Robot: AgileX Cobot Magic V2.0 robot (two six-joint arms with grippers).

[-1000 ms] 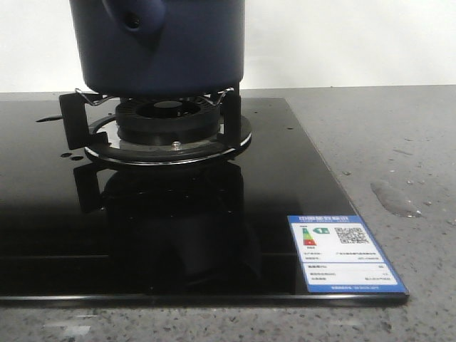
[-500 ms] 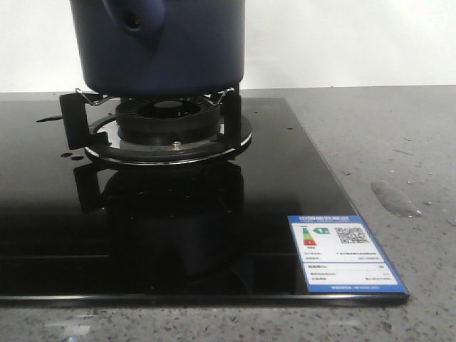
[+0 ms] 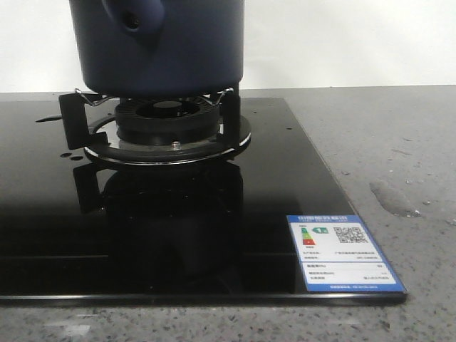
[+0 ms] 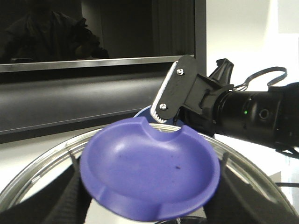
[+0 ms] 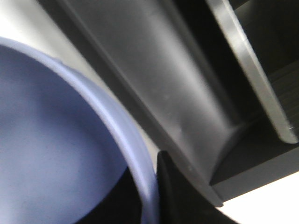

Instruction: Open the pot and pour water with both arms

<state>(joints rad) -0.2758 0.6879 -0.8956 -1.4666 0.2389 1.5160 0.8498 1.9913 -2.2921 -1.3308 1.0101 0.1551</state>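
The dark navy pot (image 3: 164, 50) stands on the gas burner (image 3: 167, 125), its handle socket (image 3: 132, 21) facing me; its top is out of view and no gripper shows in the front view. My left gripper (image 4: 149, 205) is shut on the wide purple-blue knob (image 4: 149, 172) of a glass lid with a steel rim (image 4: 42, 161). My right gripper (image 5: 149, 196) is shut on the rim of a periwinkle bowl (image 5: 46, 140); its finger (image 4: 175, 88) shows just beyond the knob. Water shows as a wet patch (image 3: 395, 199) on the grey counter.
The burner sits on a black glass cooktop (image 3: 214, 228) with a blue-and-white label (image 3: 342, 253) at its front right corner. Small drops (image 3: 68, 153) lie on the glass at the left. A dark range hood and a white wall are behind the lid in the left wrist view.
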